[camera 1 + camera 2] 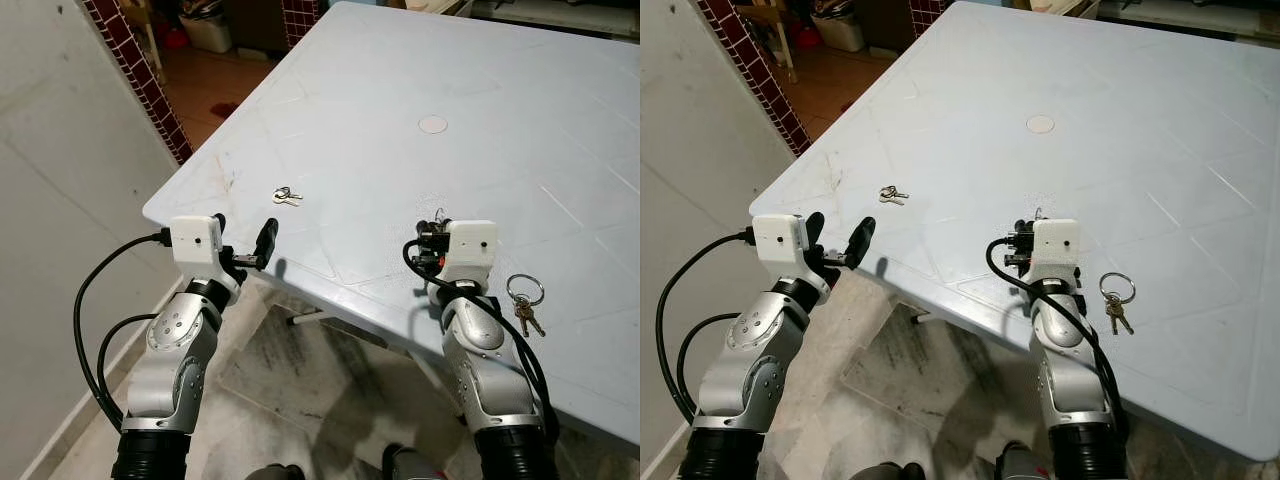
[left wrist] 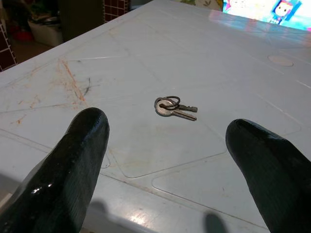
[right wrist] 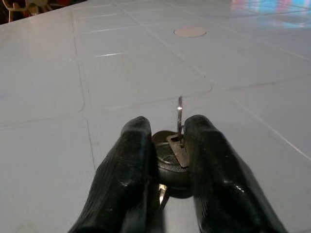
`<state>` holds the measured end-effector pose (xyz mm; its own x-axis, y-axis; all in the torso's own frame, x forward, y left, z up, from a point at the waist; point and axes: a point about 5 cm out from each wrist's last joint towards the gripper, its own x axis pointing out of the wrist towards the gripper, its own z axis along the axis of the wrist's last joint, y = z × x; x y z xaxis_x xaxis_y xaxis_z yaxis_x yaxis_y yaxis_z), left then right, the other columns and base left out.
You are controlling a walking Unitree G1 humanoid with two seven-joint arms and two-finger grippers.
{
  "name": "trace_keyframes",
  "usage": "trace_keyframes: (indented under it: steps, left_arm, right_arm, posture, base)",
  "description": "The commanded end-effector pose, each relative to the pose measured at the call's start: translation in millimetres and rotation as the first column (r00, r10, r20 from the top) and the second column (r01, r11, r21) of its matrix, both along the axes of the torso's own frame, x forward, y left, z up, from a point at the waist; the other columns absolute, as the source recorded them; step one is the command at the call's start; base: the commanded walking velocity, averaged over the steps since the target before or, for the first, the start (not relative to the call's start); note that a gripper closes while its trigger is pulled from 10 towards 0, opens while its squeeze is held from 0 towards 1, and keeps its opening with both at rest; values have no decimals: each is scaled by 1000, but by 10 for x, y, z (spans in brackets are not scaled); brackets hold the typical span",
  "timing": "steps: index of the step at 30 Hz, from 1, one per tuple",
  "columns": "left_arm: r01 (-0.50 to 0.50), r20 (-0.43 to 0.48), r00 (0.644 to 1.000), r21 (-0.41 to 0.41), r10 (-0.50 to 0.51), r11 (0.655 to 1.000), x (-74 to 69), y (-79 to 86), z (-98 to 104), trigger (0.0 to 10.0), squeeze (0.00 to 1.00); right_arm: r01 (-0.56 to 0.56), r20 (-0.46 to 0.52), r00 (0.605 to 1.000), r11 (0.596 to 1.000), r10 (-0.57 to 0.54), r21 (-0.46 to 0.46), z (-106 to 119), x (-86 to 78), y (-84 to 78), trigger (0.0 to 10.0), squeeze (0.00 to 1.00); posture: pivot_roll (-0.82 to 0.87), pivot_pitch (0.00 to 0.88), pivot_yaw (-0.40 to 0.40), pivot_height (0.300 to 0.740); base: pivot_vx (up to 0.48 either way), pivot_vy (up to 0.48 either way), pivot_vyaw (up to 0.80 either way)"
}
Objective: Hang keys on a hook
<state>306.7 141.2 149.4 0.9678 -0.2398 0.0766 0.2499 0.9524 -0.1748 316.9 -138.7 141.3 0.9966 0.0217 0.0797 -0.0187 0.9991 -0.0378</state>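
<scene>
A large pale blue plastic table [image 1: 420,90] filled most of the scene, standing on a tiled floor [image 1: 300,385] beside a light wall [image 1: 60,200]. A round white cap [image 1: 432,124] sat in the middle of the tabletop.

The right gripper [image 3: 165,160] was over the table near its front edge. Its two black fingers [image 3: 124,179] were almost closed and pinched a small thing with a round dark part between them; one thin metal piece stood upright out of the grip. What this thing was, and how many keys, if any, were in it, I could not tell.

The left gripper [image 2: 165,160] was at the table's left front edge, a little above the tabletop. Its two fingers [image 2: 77,160] were spread wide apart and touched nothing. Between the fingers, further in on the table, lay a set of keys [image 2: 174,108]: a small ring with two keys, flat on the surface and well apart from the gripper.

A second set [image 1: 524,300] lay on the table just beside the right arm, on its right side: a bigger ring with two keys, also flat.

So two sets of keys were counted, both lying free. Beyond the table's far left corner there was a dark red tiled wall [image 1: 140,70].
</scene>
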Motion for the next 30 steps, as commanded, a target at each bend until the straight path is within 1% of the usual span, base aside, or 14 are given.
trace_keyframes:
  steps: [1,12,16,17,22,26,29,30]
  left_arm:
    - [-20,-13,1000,8,20,1000,-30,50,-26,10000,0]
    - [-23,-14,1000,2,23,1000,-34,27,-40,10000,0]
    - [-24,-12,1000,2,24,1000,-26,27,-39,10000,0]
    - [-23,-11,1000,2,23,1000,-24,25,-39,10000,0]
    - [-20,-11,1000,2,20,1000,-14,20,-38,10000,0]
    - [-19,-7,1000,1,19,1000,-2,13,-32,10000,0]
    - [-21,-4,1000,0,21,1000,1,14,-25,10000,0]
    - [-23,-1,1000,-1,23,1000,7,14,-22,10000,0]
  right_arm:
    - [-18,-3,1000,1000,18,1,-14,9,45,0,0]
    - [-18,1,1000,1000,18,-10,-25,10,16,0,0]
    - [-6,21,1000,1000,7,-30,-5,-1,2,0,0]
    - [1,40,999,999,1,-48,22,-12,-2,0,0]
    - [17,54,998,999,-14,-46,39,-22,-11,0,0]
    - [41,102,994,998,-36,-51,98,-40,-33,0,0]
    - [39,167,986,994,-22,-98,195,-64,-14,0,0]
    - [31,213,977,991,-3,-128,276,-78,16,0,0]
  posture:
    - [-49,201,110,740]
    - [-56,199,103,740]
    - [-59,198,105,740]
    - [-61,196,105,740]
    - [-65,194,107,740]
    - [-65,189,107,740]
    - [-65,188,107,740]
    - [-66,186,107,740]
  base:
    - [0,0,0]
    - [0,0,0]
    - [0,0,0]
    - [0,0,0]
    - [0,0,0]
    - [0,0,0]
    - [0,0,0]
    - [0,0,0]
